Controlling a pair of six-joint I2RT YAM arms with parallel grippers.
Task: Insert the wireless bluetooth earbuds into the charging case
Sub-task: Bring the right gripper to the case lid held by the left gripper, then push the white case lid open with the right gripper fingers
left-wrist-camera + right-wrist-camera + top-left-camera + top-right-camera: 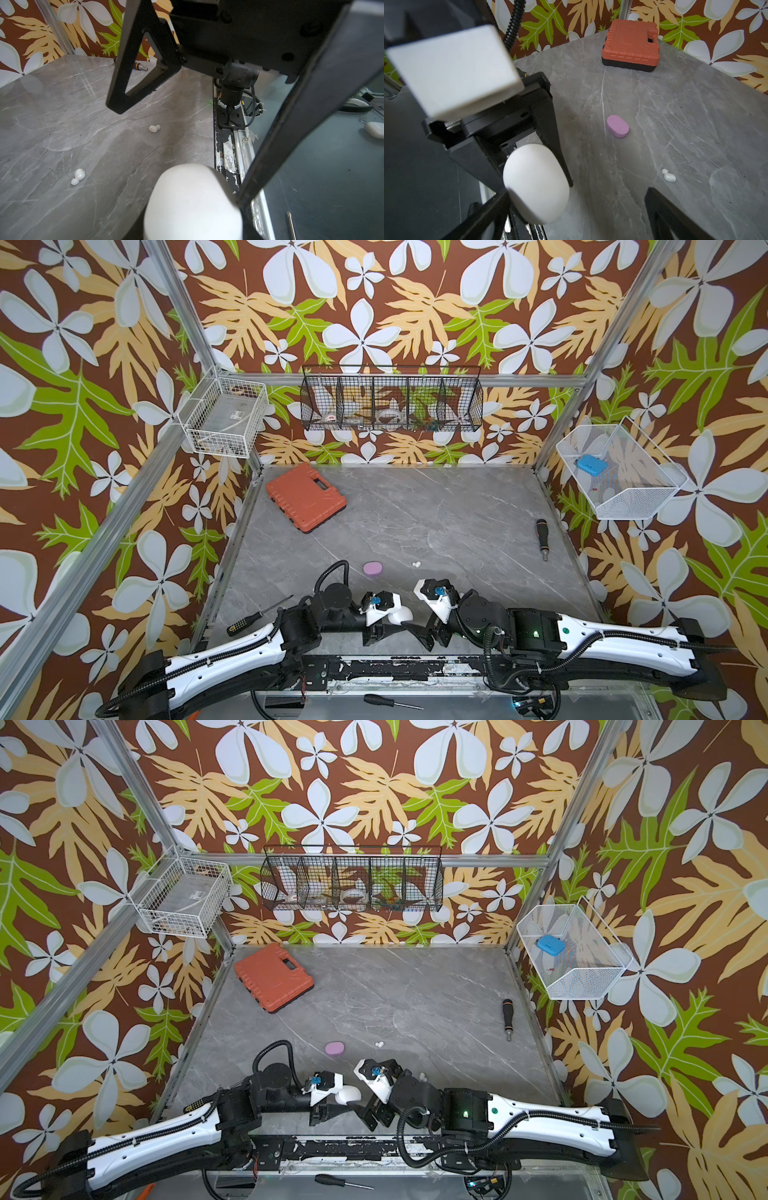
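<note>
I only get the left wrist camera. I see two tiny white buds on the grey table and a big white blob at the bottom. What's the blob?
Observer: It's a white case, shaped like a pebble and shut. The left pincer is pinching it.
Kid: Is there another case?
Observer: Yes, a pink case lies shut on the table, a little beyond the white case, toward the back wall.
Kid: Anything big back there?
Observer: An orange tool case sits in the far left corner, also shut.
</note>
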